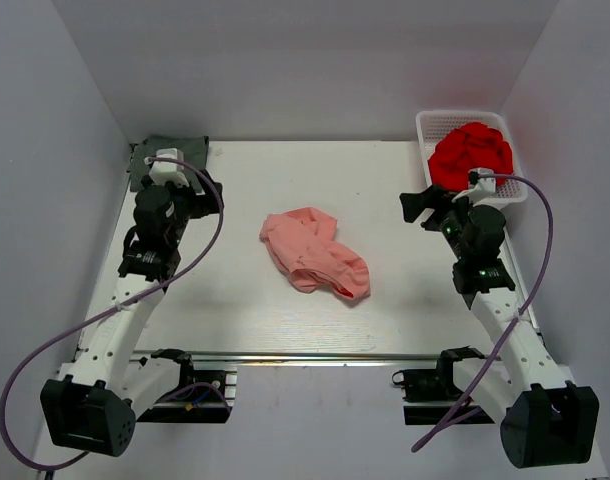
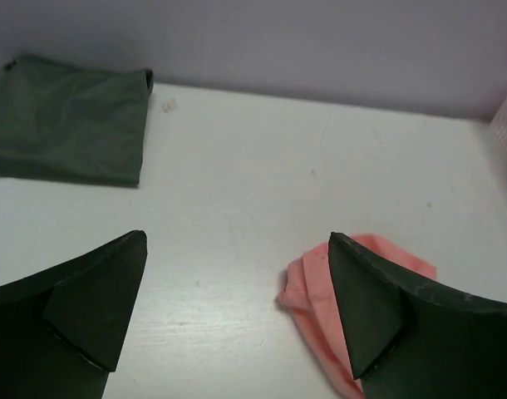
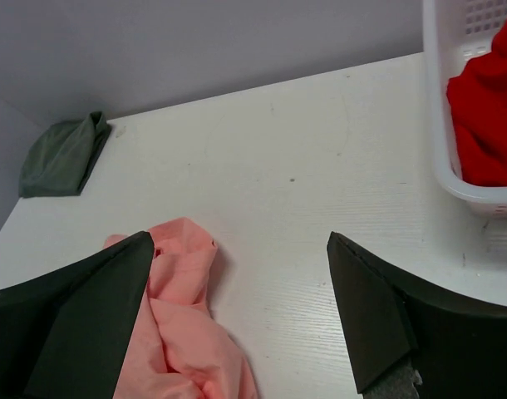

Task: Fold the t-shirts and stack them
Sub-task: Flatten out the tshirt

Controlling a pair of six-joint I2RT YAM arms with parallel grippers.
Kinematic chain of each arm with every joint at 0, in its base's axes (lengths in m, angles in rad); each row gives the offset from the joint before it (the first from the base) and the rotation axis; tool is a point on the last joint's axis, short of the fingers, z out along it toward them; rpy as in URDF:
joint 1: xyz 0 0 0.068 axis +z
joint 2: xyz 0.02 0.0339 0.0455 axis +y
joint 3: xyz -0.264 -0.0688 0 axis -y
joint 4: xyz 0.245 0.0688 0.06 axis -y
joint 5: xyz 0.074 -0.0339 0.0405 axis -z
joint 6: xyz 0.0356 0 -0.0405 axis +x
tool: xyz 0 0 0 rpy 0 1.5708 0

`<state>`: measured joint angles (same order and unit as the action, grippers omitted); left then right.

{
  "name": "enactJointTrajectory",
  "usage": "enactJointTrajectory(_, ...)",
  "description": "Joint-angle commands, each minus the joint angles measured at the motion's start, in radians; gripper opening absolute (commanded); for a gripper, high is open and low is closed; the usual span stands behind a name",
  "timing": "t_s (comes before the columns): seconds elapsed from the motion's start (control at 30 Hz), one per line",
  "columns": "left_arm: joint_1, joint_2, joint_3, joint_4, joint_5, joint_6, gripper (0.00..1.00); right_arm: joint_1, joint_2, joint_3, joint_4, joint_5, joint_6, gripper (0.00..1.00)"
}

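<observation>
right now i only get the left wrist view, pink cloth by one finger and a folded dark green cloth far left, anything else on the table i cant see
Observer: Yes. A white plastic mesh basket sits at the far right corner, and a crumpled red cloth fills it.
Operator: ok and the pink one, flat or bunched
Observer: Bunched. The salmon-pink t-shirt is a crumpled heap near the middle of the white table, not spread out or folded.
Operator: wheres the other arm
Observer: The right gripper hangs just on the near side of the basket, to the right of the shirt, with its fingers wide open and holding nothing.
</observation>
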<state>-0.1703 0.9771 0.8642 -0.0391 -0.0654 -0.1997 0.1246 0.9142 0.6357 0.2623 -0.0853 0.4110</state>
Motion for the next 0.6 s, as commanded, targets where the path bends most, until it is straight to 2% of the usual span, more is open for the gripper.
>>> enactJointTrajectory(0.0,-0.005,0.014,0.039,-0.056,0.058,0.048,1.0,0.001,0.002,0.056,0.015,-0.082,-0.008,0.91)
enactJointTrajectory(0.23,-0.014,0.076,0.038,-0.074,0.173,0.048,1.0,0.001,0.05,0.044,0.031,-0.165,-0.035,0.91)
enactJointTrajectory(0.3,-0.014,0.11,0.038,-0.074,0.255,0.034,1.0,0.0,0.077,0.045,0.049,-0.281,-0.087,0.91)
enactJointTrajectory(0.37,-0.014,0.155,0.038,-0.064,0.324,0.013,1.0,0.003,0.149,0.087,0.034,-0.37,-0.089,0.91)
enactJointTrajectory(0.4,-0.014,0.208,0.038,-0.044,0.41,0.002,1.0,0.001,0.175,0.122,0.009,-0.393,-0.089,0.91)
enactJointTrajectory(0.57,-0.069,0.322,0.038,-0.029,0.525,-0.035,1.0,0.013,0.405,0.258,-0.064,-0.536,-0.09,0.91)
